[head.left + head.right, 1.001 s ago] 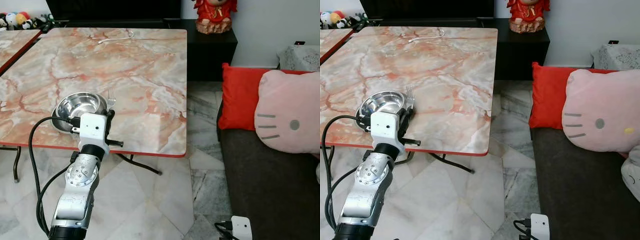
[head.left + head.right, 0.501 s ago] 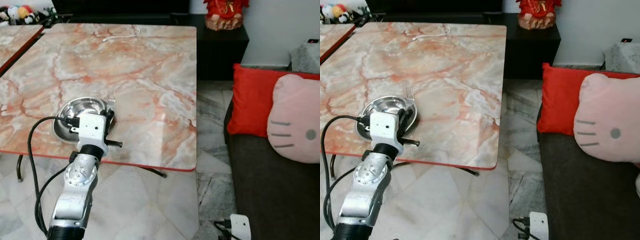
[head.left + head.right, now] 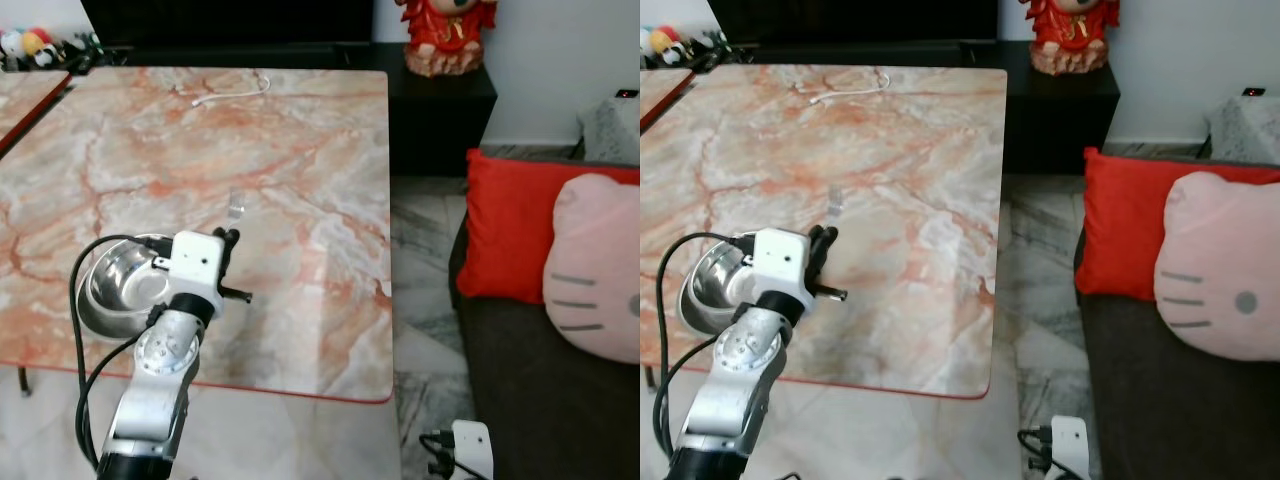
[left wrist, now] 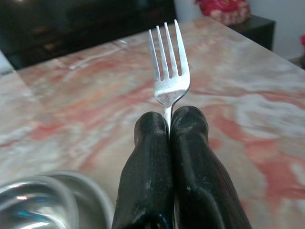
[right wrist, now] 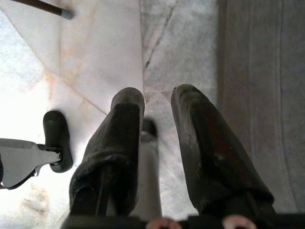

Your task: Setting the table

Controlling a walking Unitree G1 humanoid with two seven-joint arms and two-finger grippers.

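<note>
Even, soft daylight over the marble table (image 3: pixel 300 180); the fork (image 3: pixel 235 207) smears with motion blur in the head views; sharp tines in the left wrist view, background soft; pale floor tiles (image 5: pixel 95 57) glare white

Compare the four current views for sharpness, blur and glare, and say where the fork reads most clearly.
Left wrist view: the fork is crisp, pinched in the left end effector, while the table behind it is soft. Left eye view: the fork is a faint smear; the steel bowl carries bright highlights. Right wrist view: the right end effector hangs over pale floor tiles, washed out on one side.
</note>
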